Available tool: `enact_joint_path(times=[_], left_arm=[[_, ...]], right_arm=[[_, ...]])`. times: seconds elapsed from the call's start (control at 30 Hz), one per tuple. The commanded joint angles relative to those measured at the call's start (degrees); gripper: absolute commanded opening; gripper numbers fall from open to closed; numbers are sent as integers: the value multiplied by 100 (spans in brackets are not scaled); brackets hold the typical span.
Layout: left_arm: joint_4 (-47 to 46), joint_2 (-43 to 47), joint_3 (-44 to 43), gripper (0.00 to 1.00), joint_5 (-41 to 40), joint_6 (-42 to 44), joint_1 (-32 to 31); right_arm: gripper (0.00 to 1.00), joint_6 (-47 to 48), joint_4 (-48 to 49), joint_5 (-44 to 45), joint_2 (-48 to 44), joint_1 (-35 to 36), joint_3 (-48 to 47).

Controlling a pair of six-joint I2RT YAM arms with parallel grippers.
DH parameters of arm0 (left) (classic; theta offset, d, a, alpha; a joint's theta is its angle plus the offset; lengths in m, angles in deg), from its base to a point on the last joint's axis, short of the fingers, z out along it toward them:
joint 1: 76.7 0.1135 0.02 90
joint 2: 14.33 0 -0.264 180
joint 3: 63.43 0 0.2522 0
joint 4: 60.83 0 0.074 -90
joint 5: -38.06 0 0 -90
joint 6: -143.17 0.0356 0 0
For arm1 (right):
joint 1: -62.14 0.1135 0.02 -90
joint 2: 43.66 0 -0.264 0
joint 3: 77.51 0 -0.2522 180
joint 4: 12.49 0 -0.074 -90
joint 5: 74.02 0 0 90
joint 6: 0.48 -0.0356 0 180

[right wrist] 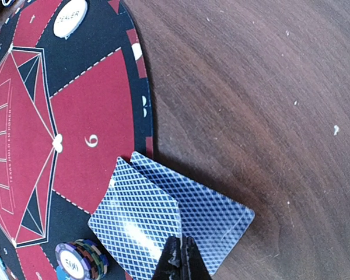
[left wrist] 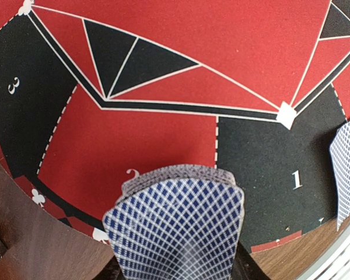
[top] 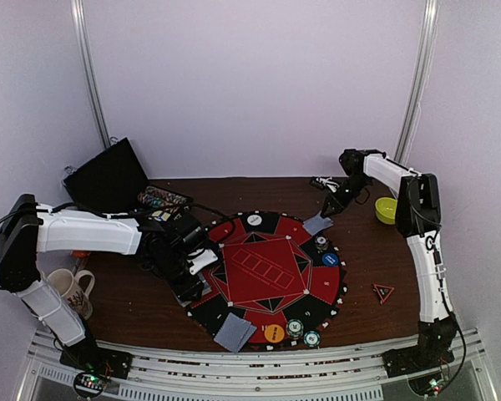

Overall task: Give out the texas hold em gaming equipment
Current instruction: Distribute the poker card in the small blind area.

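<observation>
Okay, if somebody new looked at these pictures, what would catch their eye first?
The round red-and-black poker mat at the table's middle. Next, the blue-backed deck held in the left gripper over its left edge, and two face-down cards by the shut right gripper at its far right.

Brown wooden table. At its centre lies a round red-and-black felt mat with numbered seat sectors around the rim. White patterned mug stands upright at near left, off the mat. Yellow bowl sits at far right, off the mat. Small red triangle lies on bare wood right of the mat. Open black case at far left.
</observation>
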State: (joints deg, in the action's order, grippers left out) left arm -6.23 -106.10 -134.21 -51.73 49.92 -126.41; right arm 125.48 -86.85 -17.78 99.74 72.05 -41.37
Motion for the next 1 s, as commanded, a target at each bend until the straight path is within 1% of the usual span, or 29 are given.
enact_joint_path(times=[0.0, 0.33, 0.43, 0.6, 0.67, 0.77, 0.83, 0.93, 0.97], left_arm=[[12, 4, -157, 40, 17, 83, -21], [12, 49, -125, 40, 6, 65, -25], [12, 71, -94, 40, -10, 67, -21], [-10, 102, -36, 40, -3, 74, -23], [-21, 127, -18, 40, -12, 64, -21], [-23, 182, -8, 40, -28, 69, -21], [-26, 230, -8, 40, -66, 86, -21], [-25, 317, -39, 40, -152, 140, -22], [-24, 344, -50, 40, -168, 173, -21]], right_arm=[[0, 127, 114, 231, 81, 91, -88], [1, 100, 217, 549, 94, 186, -45], [1, -45, 382, 759, -56, 186, 217], [6, -224, 705, 653, -396, 183, 658], [10, -299, 808, 618, -513, 178, 746], [21, -489, 1038, 706, -708, 174, 875], [23, -616, 1210, 780, -870, 169, 933], [35, -901, 1500, 947, -1184, 169, 1030], [37, -989, 1576, 1073, -1310, 173, 1093]])
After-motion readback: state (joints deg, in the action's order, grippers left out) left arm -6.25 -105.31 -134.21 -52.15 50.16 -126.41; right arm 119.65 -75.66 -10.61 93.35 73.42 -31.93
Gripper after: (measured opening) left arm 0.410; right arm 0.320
